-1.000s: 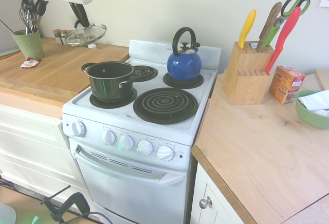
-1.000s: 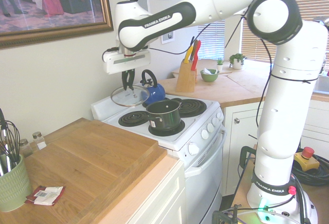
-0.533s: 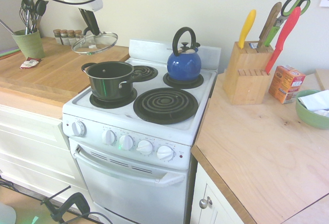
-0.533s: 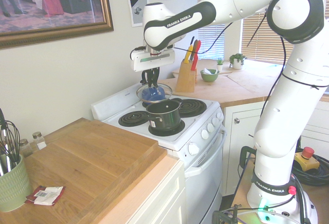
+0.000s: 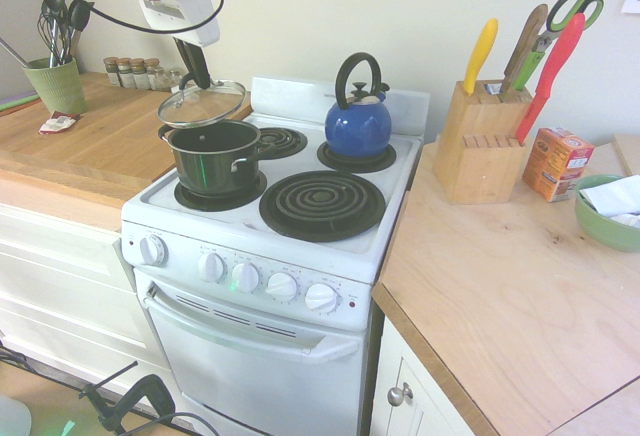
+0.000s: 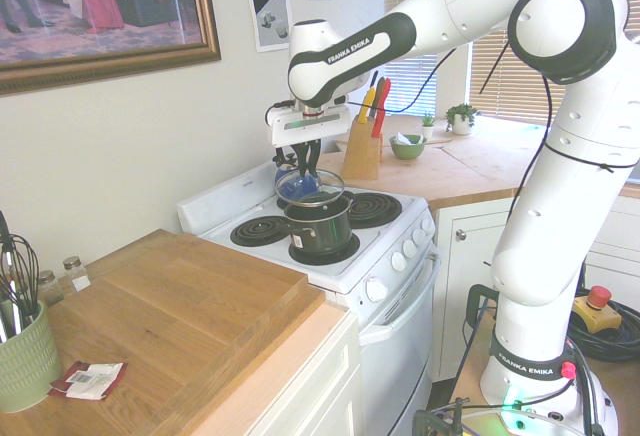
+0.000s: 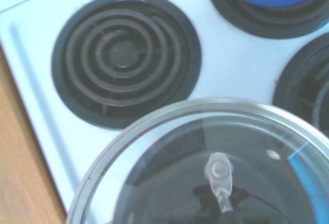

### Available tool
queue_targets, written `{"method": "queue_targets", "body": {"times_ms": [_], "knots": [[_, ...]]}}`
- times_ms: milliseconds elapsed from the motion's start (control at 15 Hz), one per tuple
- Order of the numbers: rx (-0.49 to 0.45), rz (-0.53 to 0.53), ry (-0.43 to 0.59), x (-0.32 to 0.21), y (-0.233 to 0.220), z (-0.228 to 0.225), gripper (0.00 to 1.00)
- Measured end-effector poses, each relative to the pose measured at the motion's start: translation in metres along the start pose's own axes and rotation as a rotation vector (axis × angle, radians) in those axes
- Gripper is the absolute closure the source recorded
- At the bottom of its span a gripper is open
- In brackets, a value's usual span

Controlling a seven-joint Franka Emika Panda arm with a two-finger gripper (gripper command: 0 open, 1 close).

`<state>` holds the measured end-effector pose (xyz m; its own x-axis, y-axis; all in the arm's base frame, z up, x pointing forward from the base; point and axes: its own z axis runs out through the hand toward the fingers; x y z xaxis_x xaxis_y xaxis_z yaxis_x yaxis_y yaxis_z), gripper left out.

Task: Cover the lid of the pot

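Holding the lid by its knob, my fingers are clamped shut, tilted glass hovering just above the pot.

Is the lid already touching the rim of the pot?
Apart. In the first exterior view the lid hangs tilted above the pot, with a gap under its raised side.

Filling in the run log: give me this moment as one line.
gripper: shut on round clear glass lid | lid: tilted, just above dark green-black pot, not seated | pot: front-left burner of white stove
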<state>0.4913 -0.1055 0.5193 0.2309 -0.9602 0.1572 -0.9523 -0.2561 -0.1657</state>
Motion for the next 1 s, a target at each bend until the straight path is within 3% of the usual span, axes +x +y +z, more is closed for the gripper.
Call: {"method": "queue_targets", "body": {"times_ms": [1000], "knots": [[-0.025, -0.003, -0.023, 0.004, 0.005, 0.042, 1.00]]}}
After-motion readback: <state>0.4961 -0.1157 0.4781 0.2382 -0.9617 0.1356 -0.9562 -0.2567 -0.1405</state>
